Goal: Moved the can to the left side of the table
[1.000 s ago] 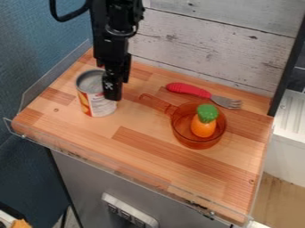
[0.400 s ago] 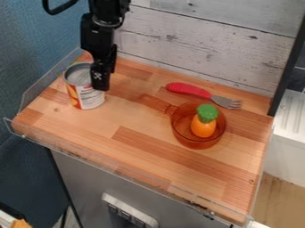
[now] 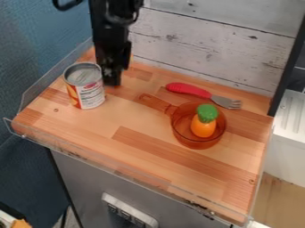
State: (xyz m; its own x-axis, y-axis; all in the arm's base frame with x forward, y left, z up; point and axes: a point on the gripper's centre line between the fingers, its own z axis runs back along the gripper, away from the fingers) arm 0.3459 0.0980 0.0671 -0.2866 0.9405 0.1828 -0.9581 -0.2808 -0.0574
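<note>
The can [image 3: 88, 91] stands upright on the left part of the wooden surface [image 3: 107, 151], nearer the far edge than the near one. Its metal top faces up, and its label is red and yellow on the left and white with print on the right. The black gripper [image 3: 112, 80] points down just to the right of the can and slightly to its far side. Whether it is open or closed cannot be told, nor whether it touches the can.

On the right half of the surface sits a see-through orange pot [image 3: 182, 133], its handle pointing left and toward the far side. Inside it is an orange toy vegetable [image 3: 204, 126] with a green top. Beyond the pot lies a fork [image 3: 189, 89], its red handle to the left and its grey tines to the right.

A clear guard [image 3: 42, 89] runs along the left edge. Behind the surface is a whitish plank wall [image 3: 208, 42], with a blue wall [image 3: 39, 44] to the left. Below the near edge, a power strip [image 3: 128, 211] is mounted on the grey front.
</note>
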